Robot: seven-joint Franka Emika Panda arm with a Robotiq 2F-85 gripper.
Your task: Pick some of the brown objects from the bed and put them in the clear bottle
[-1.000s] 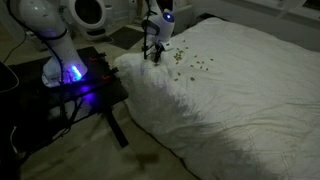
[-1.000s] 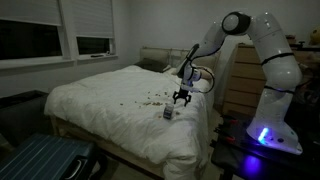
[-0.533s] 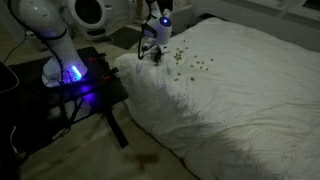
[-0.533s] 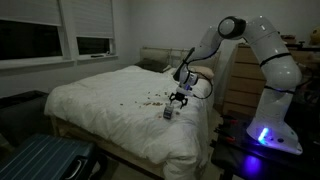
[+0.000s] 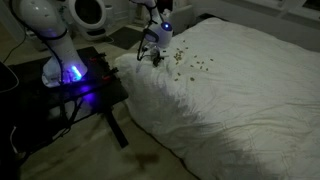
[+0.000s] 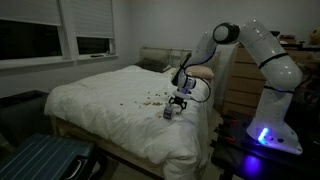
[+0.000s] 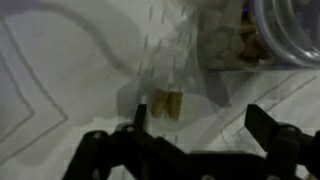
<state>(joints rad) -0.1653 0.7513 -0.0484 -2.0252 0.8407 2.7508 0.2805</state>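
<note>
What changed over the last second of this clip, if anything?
The gripper eased down and a little toward the clear bottle, the arm's elbow sinking with it. No grasp or release shows: in the wrist view the fingers stand open either side of two brown pieces on the sheet. The bottle, the scattered brown objects and the bed stayed put.

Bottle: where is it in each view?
In an exterior view: bottle upper centre, at bed edge, by gripper.
In an exterior view: bottle centre, just below gripper.
Wrist view: bottle top right corner.
Landmark: the gripper, right beside it.
</note>
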